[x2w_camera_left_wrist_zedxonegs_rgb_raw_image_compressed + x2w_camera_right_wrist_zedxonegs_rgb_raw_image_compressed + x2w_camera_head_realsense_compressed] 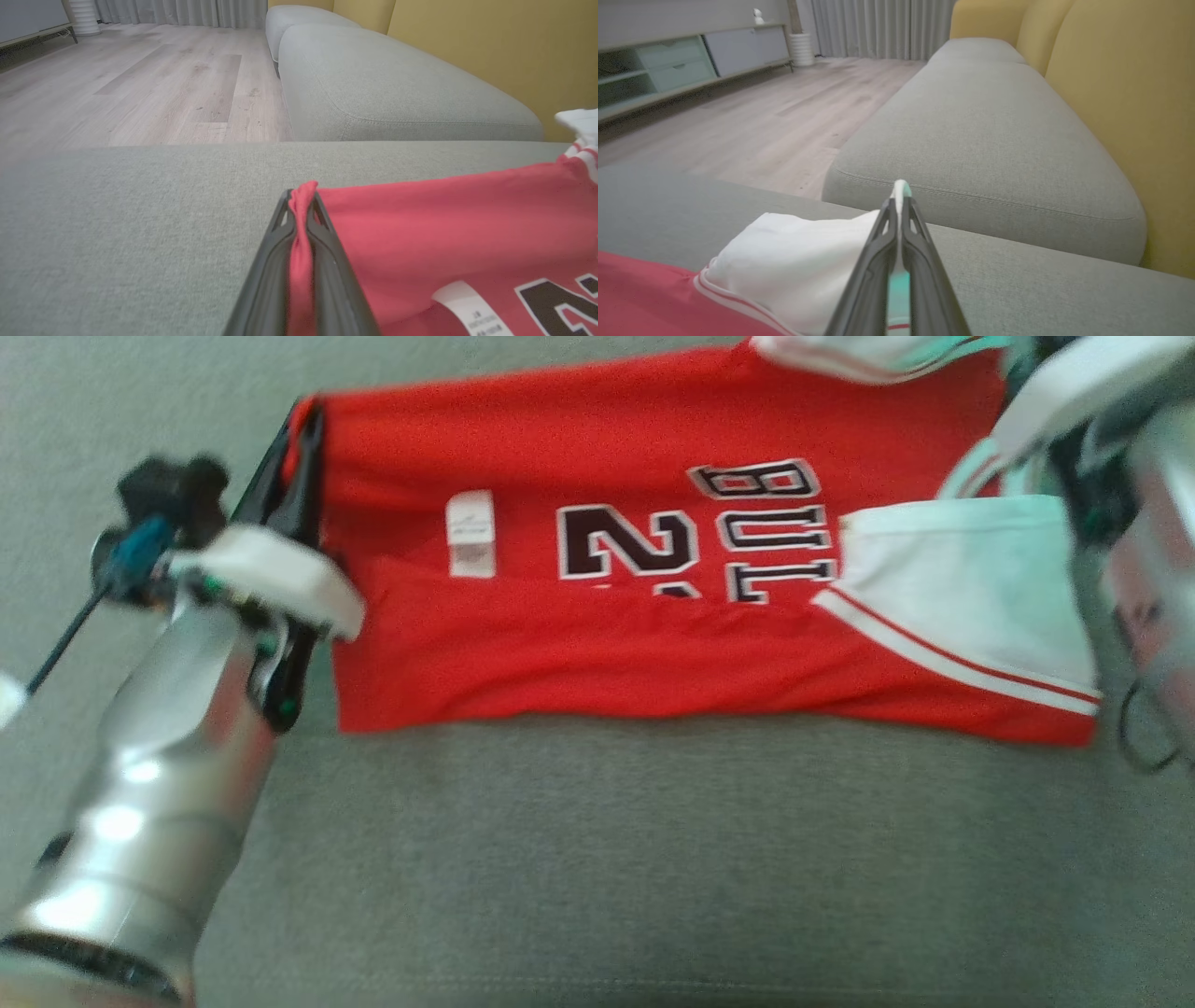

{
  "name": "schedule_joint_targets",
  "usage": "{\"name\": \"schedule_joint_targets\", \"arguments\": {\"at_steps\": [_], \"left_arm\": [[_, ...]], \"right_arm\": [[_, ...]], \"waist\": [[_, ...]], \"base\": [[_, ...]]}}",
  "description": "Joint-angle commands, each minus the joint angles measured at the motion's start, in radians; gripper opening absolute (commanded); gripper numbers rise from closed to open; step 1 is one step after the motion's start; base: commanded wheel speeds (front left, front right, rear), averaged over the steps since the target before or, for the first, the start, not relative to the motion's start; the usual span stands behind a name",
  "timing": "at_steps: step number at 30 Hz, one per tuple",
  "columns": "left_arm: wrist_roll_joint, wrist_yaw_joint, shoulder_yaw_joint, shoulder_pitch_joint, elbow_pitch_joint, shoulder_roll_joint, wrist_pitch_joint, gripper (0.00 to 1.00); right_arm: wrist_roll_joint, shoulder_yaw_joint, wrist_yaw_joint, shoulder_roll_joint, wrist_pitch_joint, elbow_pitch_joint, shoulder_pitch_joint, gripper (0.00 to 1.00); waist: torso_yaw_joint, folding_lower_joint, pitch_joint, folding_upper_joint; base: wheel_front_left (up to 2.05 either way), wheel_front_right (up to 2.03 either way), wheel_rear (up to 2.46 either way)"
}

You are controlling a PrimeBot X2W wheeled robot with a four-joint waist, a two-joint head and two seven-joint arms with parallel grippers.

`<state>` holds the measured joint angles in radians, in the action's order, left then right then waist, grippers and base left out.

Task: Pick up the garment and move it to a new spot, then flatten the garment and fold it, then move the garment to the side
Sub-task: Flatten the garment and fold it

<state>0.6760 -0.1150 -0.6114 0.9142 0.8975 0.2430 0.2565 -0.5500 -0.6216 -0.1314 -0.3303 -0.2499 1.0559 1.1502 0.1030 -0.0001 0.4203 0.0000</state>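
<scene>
— Where is the jersey (607, 644), and which way does it lie?

— It is spread on the grey sofa seat (597, 868), in the far half of the head view. Its long axis runs from left to right. The bottom hem is at the left end, and the shoulders and sleeves point to the right.

— What is at the left end?

— The left gripper (302, 198) is there. Its two dark fingers are pressed together on the far corner of the hem, and a small fold of red cloth stands out between the tips. So it is grasping the jersey.

— And toward the middle?

— The cloth is red and mostly smooth, with a few soft wrinkles. First comes a white label (471, 534), then a black number (627, 543) with a white outline, then black letters (767, 527). All of them are turned sideways, with their tops toward the right.

— And the right end?

— There is a white sleeve (971, 593) with a thin red stripe near its edge. The right gripper (901, 200) has its fingers clenched on a thin strip of white and pale green cloth of the jersey. Whether this strip belongs to the sleeve or the collar, one cannot tell. In the head view this gripper is blurred.

— What is around?

— The wrist views show a second grey cushion (985, 140), a yellow backrest (1125, 93) and a wooden floor (140, 84).
</scene>
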Motion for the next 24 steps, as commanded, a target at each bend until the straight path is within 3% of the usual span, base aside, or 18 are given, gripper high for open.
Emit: {"name": "schedule_joint_targets", "arguments": {"at_steps": [1,9,17,18,19,20,21,24], "left_arm": [[-0.019,-0.002,0.059,-0.010,-0.029,0.063,0.005,0.00],[-0.084,-0.009,0.153,-0.174,-0.037,0.100,0.005,0.00],[-0.135,-0.013,0.182,-0.272,-0.045,0.093,0.005,0.00],[-0.142,-0.014,0.184,-0.285,-0.044,0.089,0.005,0.03],[-0.149,-0.014,0.185,-0.298,-0.041,0.086,0.005,0.47],[-0.156,-0.014,0.186,-0.311,-0.034,0.083,0.005,1.00],[-0.164,-0.014,0.191,-0.322,-0.033,0.080,0.005,1.00],[-0.197,0.029,0.224,-0.362,-0.060,0.069,0.005,1.00]], "right_arm": [[-0.043,-0.017,0.001,-0.010,-0.011,-0.086,-0.061,0.00],[-0.215,0.016,0.001,-0.062,-0.012,-0.334,-0.382,0.00],[-0.264,0.087,0.001,-0.045,-0.012,-0.427,-0.579,0.00],[-0.267,0.095,0.001,-0.039,-0.012,-0.432,-0.600,0.00],[-0.268,0.103,0.001,-0.033,-0.012,-0.435,-0.618,0.00],[-0.265,0.109,0.001,-0.029,-0.012,-0.431,-0.633,0.31],[-0.259,0.111,0.001,-0.025,-0.012,-0.428,-0.646,1.00],[-0.244,0.152,0.001,-0.007,-0.012,-0.431,-0.673,1.00]], "waist": [[-0.057,0.0001,-0.051,0.0000],[-0.121,0.0001,-0.127,0.0000],[-0.143,0.0001,-0.175,0.0000],[-0.145,0.0001,-0.183,0.0000],[-0.145,0.0001,-0.191,0.0000],[-0.146,0.0001,-0.200,0.0000],[-0.145,0.0001,-0.208,0.0000],[-0.142,0.0001,-0.237,0.0000]], "base": [[0.00,0.00,0.00],[0.00,0.00,0.00],[0.00,0.00,0.00],[0.00,0.00,0.00],[0.00,0.00,0.00],[0.00,0.00,0.00],[0.00,0.00,0.00],[0.00,0.00,0.00]]}}
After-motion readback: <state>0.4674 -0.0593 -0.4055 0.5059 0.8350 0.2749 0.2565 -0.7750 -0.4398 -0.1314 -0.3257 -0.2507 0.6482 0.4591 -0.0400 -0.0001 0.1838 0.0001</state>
